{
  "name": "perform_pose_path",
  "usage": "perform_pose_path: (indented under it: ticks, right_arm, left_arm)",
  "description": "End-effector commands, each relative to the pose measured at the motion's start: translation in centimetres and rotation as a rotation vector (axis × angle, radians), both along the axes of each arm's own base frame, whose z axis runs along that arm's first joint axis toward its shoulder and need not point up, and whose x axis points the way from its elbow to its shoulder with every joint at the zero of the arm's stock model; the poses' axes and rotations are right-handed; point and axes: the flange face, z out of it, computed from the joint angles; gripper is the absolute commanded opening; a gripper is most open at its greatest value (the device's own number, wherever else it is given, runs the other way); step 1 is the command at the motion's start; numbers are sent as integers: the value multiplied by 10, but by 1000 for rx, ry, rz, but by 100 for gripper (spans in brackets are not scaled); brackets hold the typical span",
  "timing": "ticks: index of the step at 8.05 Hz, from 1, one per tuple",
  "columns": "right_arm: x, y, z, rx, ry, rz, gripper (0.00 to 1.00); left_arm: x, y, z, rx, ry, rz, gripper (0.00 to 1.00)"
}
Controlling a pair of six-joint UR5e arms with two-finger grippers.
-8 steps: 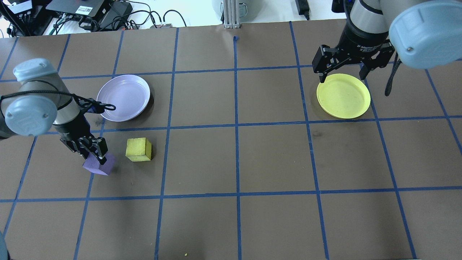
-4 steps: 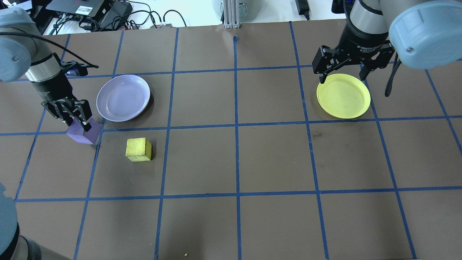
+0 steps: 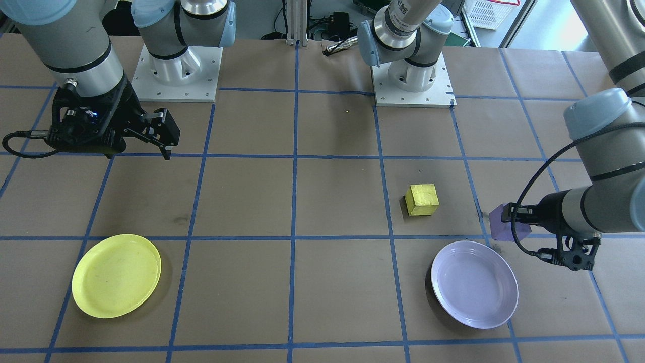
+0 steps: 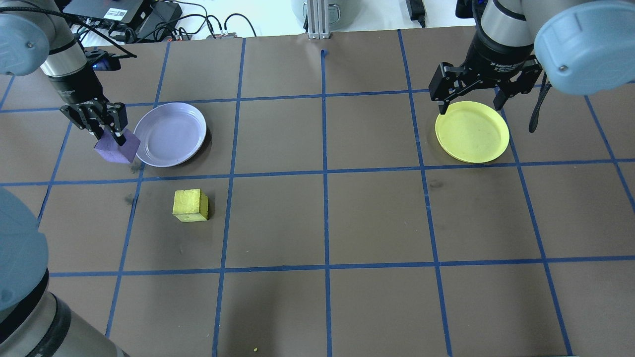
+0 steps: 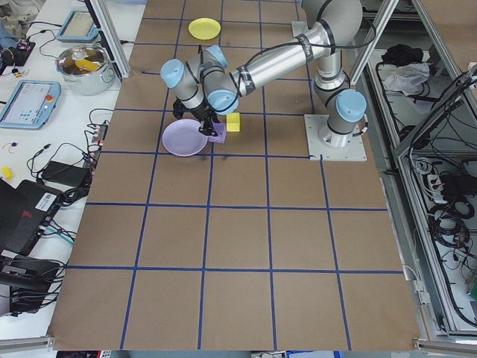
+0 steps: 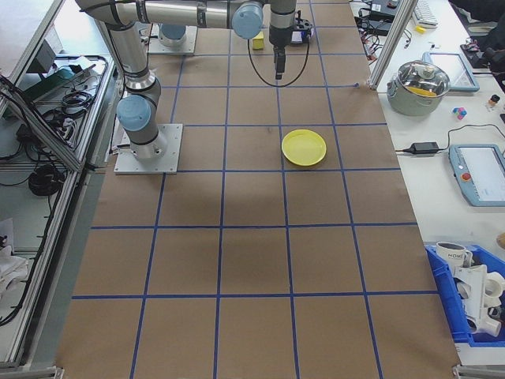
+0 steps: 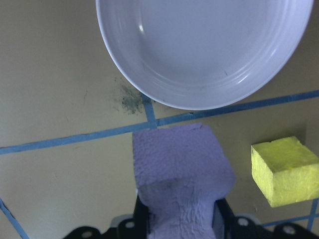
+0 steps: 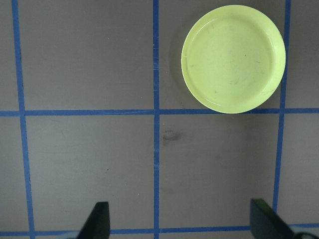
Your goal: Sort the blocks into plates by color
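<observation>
The left gripper (image 4: pixel 110 133) clamps the purple block (image 4: pixel 117 148) at upper left, beside the lavender plate (image 4: pixel 170 134). Next: centre over the plate and release. The right gripper (image 4: pixel 472 103) hangs spread and empty above the yellow plate (image 4: pixel 472 132).

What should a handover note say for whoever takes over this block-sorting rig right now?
Left hand: shut on the purple block, held off the table right beside the lavender plate, not yet over it.
Right hand: open and empty, hovering at the far edge of the yellow plate.
Yellow block: on the table near the lavender plate, untouched.
Done: purple block picked up. Both plates are empty.
Left: drop the purple block in the lavender plate, then carry the yellow block across to the yellow plate.
</observation>
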Motion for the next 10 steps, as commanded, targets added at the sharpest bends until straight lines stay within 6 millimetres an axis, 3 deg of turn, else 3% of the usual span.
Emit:
perform_pose_path:
  ticks: [1, 2, 4, 8, 9, 10]
  right_arm:
    - [0, 0, 0, -1, -3, 0, 100]
    - [0, 0, 0, -2, -2, 2, 100]
    - [0, 0, 0, 1, 1, 1, 100]
    - [0, 1, -1, 9, 1, -2, 100]
    - [0, 1, -1, 7, 1, 0, 100]
    - [0, 0, 0, 4, 1, 0, 100]
  left_arm:
    - [0, -27, -3, -59, -17, 13, 15]
    - [-5, -30, -6, -64, -18, 4, 15]
    - [-9, -46, -44, -69, 23, 37, 15]
    - [-6, -52, -55, -87, 23, 45, 19]
    - [-5, -53, -59, -81, 19, 45, 46]
    - [-5, -53, -62, -77, 19, 51, 50]
